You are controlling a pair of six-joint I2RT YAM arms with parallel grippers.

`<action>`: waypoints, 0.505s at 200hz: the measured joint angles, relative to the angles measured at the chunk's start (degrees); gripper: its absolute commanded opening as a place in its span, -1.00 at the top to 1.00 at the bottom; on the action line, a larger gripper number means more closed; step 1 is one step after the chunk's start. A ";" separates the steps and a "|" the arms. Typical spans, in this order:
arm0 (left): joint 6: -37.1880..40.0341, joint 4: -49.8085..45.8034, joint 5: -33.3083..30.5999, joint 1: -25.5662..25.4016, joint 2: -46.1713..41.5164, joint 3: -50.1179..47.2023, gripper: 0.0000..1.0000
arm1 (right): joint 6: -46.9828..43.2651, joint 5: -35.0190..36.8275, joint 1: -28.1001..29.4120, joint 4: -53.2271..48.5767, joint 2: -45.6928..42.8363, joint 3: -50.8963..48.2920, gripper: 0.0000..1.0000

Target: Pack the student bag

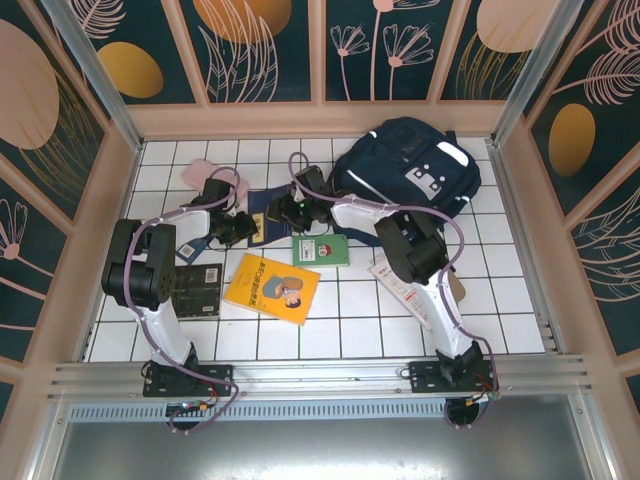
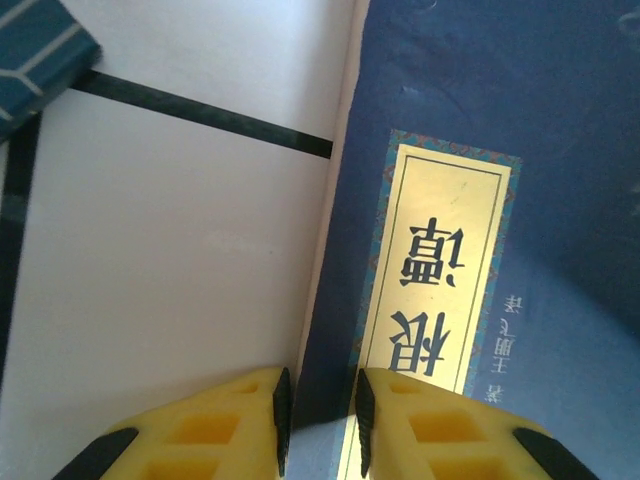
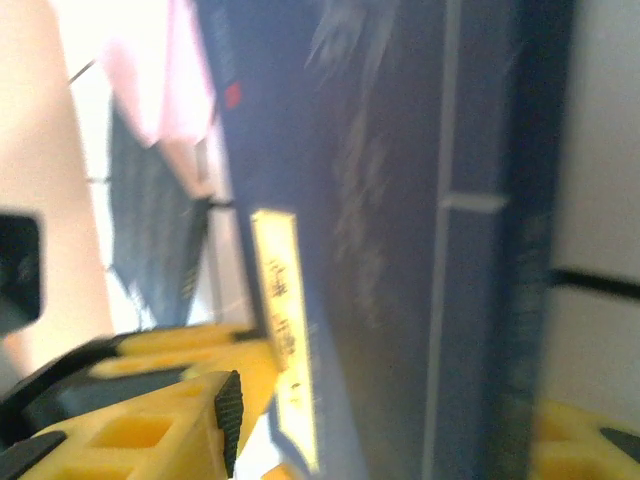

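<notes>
Top view, bag: the student bag [image 1: 410, 160] lies at the far right of the tiled table [image 1: 500, 300], beside the right arm.
Top view, grippers: the left gripper [image 1: 238, 226] and the right gripper [image 1: 287, 210] meet at a blue book [image 1: 262, 212], one on each side.
Top view, other books: a green book [image 1: 321, 249] and a yellow book [image 1: 272, 288] lie nearer.
Left wrist: the fingers stand close together at the blue book's edge; whether they pinch it, I cannot tell.
Right wrist: blurred; the book is between wide-spread fingers; whether they press it, I cannot tell.
</notes>
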 measured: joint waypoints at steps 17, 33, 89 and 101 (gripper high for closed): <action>0.02 0.04 0.33 -0.09 0.00 0.00 0.45 | 1.01 -1.73 0.46 3.04 -0.83 -1.49 0.17; 0.02 0.07 0.61 -0.11 -0.02 0.04 0.44 | 1.14 -2.01 0.42 3.28 -1.49 -1.88 0.48; 0.00 -1.31 1.25 -0.50 -1.40 0.55 0.11 | -0.81 0.26 -0.81 -0.46 -4.20 -3.15 1.00; -0.70 -2.03 1.62 -0.55 -2.54 0.55 -0.01 | -1.03 0.17 -1.09 -0.13 -5.79 -4.39 1.00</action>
